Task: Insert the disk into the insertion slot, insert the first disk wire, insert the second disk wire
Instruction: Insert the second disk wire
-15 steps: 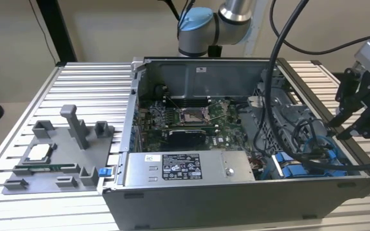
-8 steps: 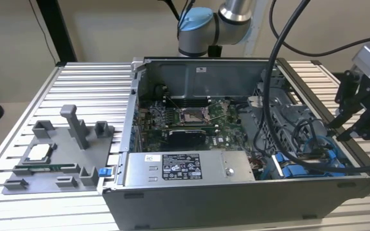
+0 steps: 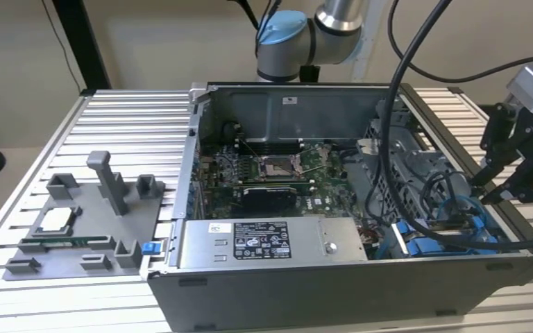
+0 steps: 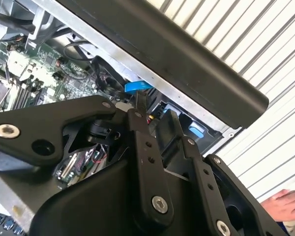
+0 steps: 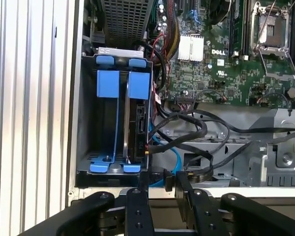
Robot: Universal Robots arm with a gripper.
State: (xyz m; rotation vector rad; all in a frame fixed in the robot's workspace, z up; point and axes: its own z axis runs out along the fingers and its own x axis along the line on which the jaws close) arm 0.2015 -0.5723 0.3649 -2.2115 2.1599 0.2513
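Claw (image 5: 157, 189) poised over the case rim, fingers close together with a narrow gap, gripping nothing. Just beyond its tips, the insertion slot (image 5: 86, 123) (blue rails and tabs) holds the disk (image 5: 137, 125) seated on edge. Farther on, black cables (image 5: 206, 132), then the motherboard (image 5: 236, 54). The case rests on a slatted desk (image 3: 128, 132).

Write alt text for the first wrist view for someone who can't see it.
The black robot hand hangs over the open dark grey computer case's rectangular drive bay, where a disk in a bright blue plastic carrier sits on edge. Beside the bay, black and blue cables loop across grey metal below the green motherboard.
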